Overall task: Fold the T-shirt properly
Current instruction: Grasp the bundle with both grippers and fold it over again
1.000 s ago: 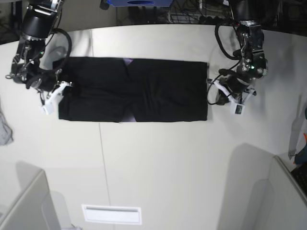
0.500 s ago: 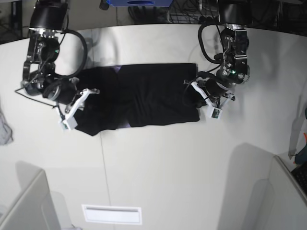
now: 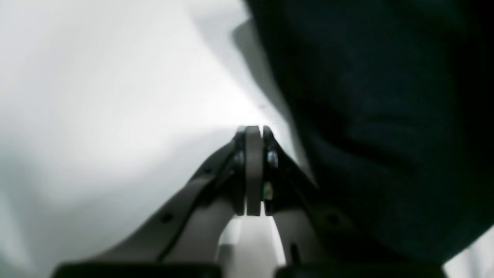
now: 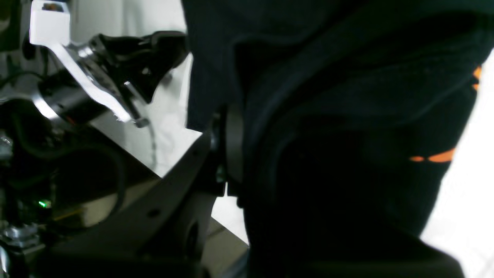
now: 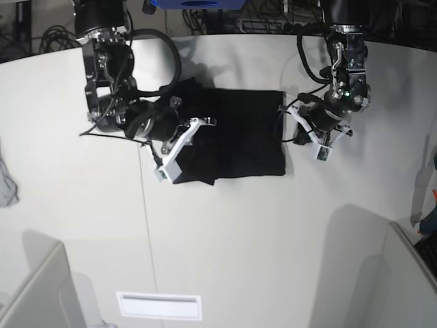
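- The counter [image 5: 232,239] was pale and wide, and the T-shirt [image 5: 239,140] lay toward its far side as a dark block between the two arms, its right part flat and squared, its left part bunched and raised.
- The T-shirt looked mid-fold: I judged the step in hand to be the crosswise fold, one end being carried over the rest of the cloth.
- The right hand [image 5: 179,140] hung over the left part of the T-shirt, clenched on the T-shirt; its wrist view showed layers of black cloth draped against one finger [image 4: 231,150], with small orange flecks of the print [image 4: 432,157] at the cloth's edge.
- The left hand [image 5: 304,130] sat at the T-shirt's right edge, just beside the cloth; in its wrist view the fingers [image 3: 252,170] were pressed together with nothing between them, so it was clenched on nothing, the black cloth lying beside it.
- The next move, as I judged it, called for the right hand to lay the carried end down square on the flat part, edges matched, before letting go; the left hand seemed placed to steady or smooth the far edge.
- No brand, label or readable writing showed on the T-shirt or the counter; a pale strip [image 5: 159,305] near the counter's front edge carried nothing legible.
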Tool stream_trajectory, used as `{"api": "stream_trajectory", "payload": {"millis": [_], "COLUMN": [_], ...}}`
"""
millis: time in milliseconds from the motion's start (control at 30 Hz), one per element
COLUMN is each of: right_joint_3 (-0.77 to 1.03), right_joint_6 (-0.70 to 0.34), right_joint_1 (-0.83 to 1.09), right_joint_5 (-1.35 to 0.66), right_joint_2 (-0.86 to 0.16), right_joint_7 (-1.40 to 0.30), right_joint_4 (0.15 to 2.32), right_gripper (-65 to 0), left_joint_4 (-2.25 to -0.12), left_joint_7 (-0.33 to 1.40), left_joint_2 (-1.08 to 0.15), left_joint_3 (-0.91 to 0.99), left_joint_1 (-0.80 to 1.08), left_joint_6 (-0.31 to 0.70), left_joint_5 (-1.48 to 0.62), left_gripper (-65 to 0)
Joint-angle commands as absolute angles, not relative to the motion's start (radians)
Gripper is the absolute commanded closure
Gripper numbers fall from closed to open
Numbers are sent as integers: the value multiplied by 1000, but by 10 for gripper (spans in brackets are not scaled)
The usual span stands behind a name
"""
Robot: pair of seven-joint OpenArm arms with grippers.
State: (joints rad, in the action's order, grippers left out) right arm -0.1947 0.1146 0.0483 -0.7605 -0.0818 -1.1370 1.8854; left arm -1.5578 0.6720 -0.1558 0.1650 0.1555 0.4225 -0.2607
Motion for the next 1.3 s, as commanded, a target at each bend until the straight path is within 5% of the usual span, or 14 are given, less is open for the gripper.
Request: {"api": "stream_trajectory", "payload": {"millis": [0, 1033, 1267], "right_joint_3": [-199, -282, -278], "right_joint_6": [113, 147, 147], "right_joint_1": [24, -38, -41], "right_joint_5": [-782, -780, -782], "right_joint_2": [-71, 33, 35], "right_joint_7": [-1121, -897, -895], "right_joint_4": [1903, 1641, 1639], "right_gripper": [0, 0, 0], "left_joint_4": [-1569, -1580, -1692], "left_joint_7": [673, 673, 674], "left_joint_2": [-163, -166, -173], "left_joint_3": [168, 171, 366], "left_joint_1": [154, 182, 268], "left_joint_6": [421, 421, 426], "left_joint_5": [-255, -257, -262], "left_gripper": [0, 0, 0]}}
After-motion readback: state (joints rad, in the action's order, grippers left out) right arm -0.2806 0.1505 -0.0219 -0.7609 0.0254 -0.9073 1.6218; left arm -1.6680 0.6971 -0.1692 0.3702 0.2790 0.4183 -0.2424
